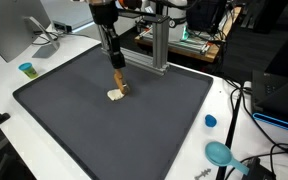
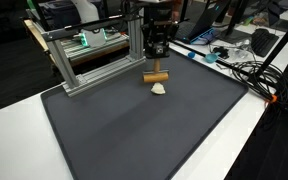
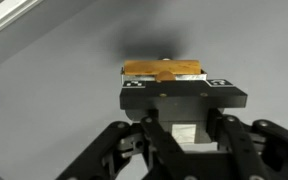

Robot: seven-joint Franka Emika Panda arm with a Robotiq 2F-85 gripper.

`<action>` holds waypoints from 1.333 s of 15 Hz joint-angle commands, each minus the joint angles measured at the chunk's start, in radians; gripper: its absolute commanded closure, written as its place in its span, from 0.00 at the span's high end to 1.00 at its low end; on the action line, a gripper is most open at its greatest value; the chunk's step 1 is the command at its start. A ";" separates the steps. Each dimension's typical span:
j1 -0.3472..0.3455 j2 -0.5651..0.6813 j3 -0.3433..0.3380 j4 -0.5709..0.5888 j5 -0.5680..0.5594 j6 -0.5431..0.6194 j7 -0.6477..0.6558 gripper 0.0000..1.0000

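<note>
Wooden roller [image 2: 157, 76] pinched crosswise in closed claw [image 2: 156, 64], hanging right beneath it, pale piece [image 2: 160, 89] just below on dark mat [image 2: 134, 130]. Best to squeeze firmly, hold level, descend slowly and straight, avoiding any sideways nudge.

Item: mat [image 1: 84, 120]. We record wide bare surface toward the near edge and to either side; a gripper passes there unhindered.

Item: metal frame [image 2: 84, 62]. We note it standing along the mat's far edge, just behind the gripper [image 2: 156, 58]; it bars the way back at low height.

Item: wooden roller [image 2: 156, 77], clamped in the gripper, with a pale piece [image 2: 159, 89] just below it. We cannot tell whether they touch or whether there is any room between.

Item: blue cap [image 1: 210, 121], teal dish [image 1: 220, 153], cables [image 1: 246, 100]. We list these off the mat, crowding one side of the table.

Item: small cup [image 1: 27, 70]. We place it off the mat's opposite corner, well apart.
</note>
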 commanded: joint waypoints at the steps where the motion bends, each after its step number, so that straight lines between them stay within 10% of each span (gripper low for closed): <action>1: 0.022 -0.095 -0.012 -0.070 -0.118 0.032 0.144 0.21; 9: 0.031 -0.138 0.053 -0.128 -0.155 0.073 0.330 0.21; 10: 0.032 -0.142 0.057 -0.136 -0.158 0.075 0.344 0.46; 11: 0.032 -0.140 0.057 -0.137 -0.158 0.075 0.342 0.46; 12: 0.031 -0.136 0.057 -0.136 -0.158 0.075 0.341 0.21; 20: 0.049 -0.027 0.037 -0.103 -0.210 0.171 0.453 0.21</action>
